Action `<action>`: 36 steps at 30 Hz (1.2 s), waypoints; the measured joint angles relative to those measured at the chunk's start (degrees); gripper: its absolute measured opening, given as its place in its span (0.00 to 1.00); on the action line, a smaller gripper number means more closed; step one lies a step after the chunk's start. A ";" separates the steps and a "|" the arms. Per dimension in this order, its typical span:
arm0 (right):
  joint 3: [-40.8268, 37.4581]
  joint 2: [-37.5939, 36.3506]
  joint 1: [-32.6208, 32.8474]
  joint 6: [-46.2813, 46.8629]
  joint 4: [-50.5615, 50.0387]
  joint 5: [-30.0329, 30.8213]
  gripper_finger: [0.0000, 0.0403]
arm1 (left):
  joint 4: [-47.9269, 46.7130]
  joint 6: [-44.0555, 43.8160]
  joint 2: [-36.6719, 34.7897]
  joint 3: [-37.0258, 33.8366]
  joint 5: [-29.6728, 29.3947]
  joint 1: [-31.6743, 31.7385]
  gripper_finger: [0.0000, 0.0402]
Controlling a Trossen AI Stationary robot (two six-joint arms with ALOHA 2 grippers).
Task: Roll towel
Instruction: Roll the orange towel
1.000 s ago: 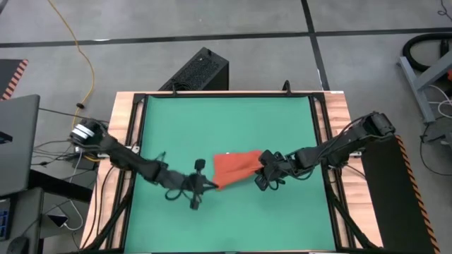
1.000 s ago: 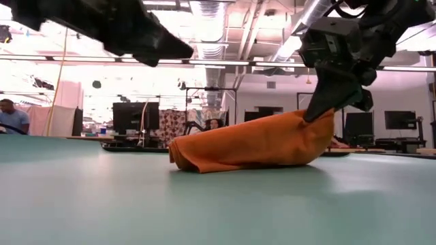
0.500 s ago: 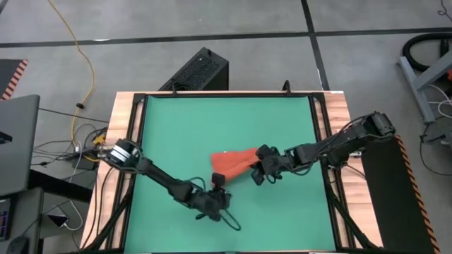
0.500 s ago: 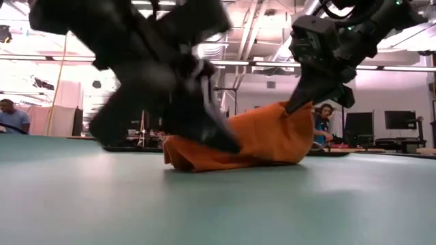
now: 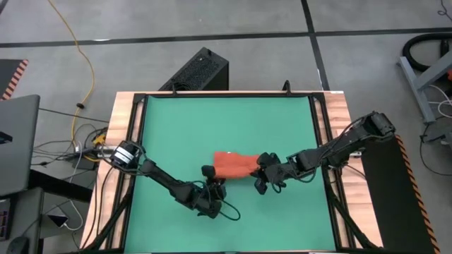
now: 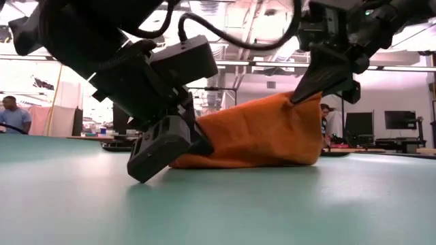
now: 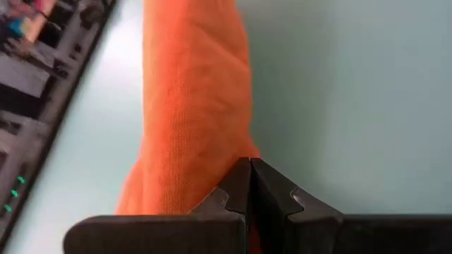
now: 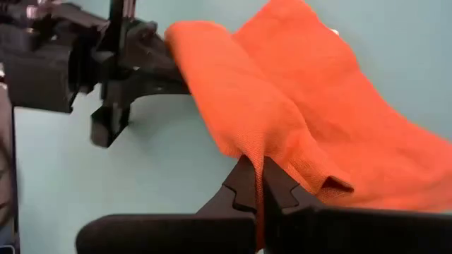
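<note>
Only the right gripper pinches the towel (image 5: pixel 233 164), at its right end; the left gripper (image 5: pixel 212 180), shut, touches its left end. The pinch could slip, and the roll flops open.

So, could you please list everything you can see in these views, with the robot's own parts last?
Towel: one, orange-red, bunched mid-table between the two arms.
Table: one, green top with wooden side rails.
Black box: one, on the floor beyond the table's far edge.
Yellow cable: one, on the floor at far left.
Laptop: one, grey, left of the table.
People: two, in the room behind, at far left and behind the towel's right end in the low view.
Left pincer: black, shut, at the towel's left end.
Right pincer: black, shut on the towel's right end.
</note>
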 joint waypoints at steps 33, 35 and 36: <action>0.00 9.78 22.69 8.82 12.29 3.73 0.02 | -1.43 7.34 0.13 -0.17 -10.54 4.12 0.00; 0.00 12.08 23.57 8.82 14.76 2.85 0.02 | -2.23 9.52 -0.12 -0.22 -13.14 3.92 0.00; 0.00 13.17 24.00 8.86 15.67 2.47 0.02 | -2.23 10.31 -0.29 -0.20 -14.13 3.92 0.00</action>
